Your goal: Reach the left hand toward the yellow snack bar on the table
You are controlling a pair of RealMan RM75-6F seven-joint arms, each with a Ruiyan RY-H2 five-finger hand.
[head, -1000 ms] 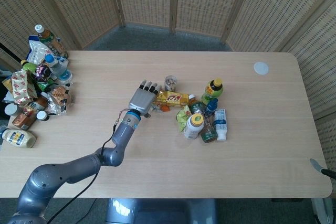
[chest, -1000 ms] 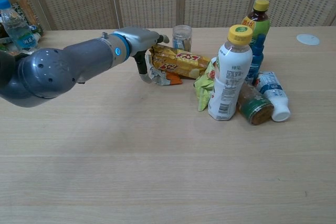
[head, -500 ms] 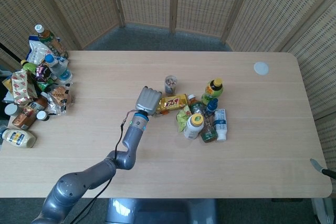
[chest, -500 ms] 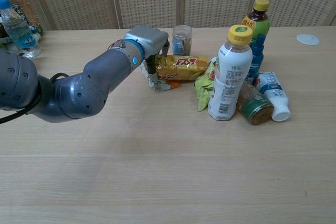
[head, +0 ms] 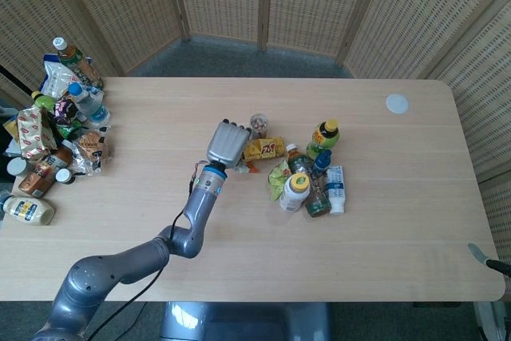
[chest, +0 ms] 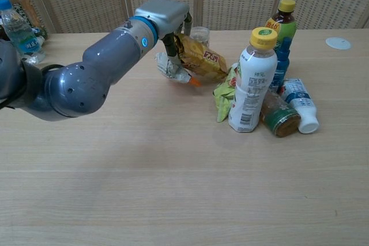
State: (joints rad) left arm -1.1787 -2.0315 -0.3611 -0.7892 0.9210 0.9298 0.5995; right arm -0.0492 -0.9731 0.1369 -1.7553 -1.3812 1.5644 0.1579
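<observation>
Now L hand, crinkly yellow snack bar gripped

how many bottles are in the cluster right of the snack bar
5: white bottle with yellow cap standing in front, dark bottle with yellow cap standing behind, blue-capped one between them, white-capped one lying at right, brown green-labelled one lying among them.

Glossy foil snack bar, matt metal robot hand, smooth wooden table.
</observation>
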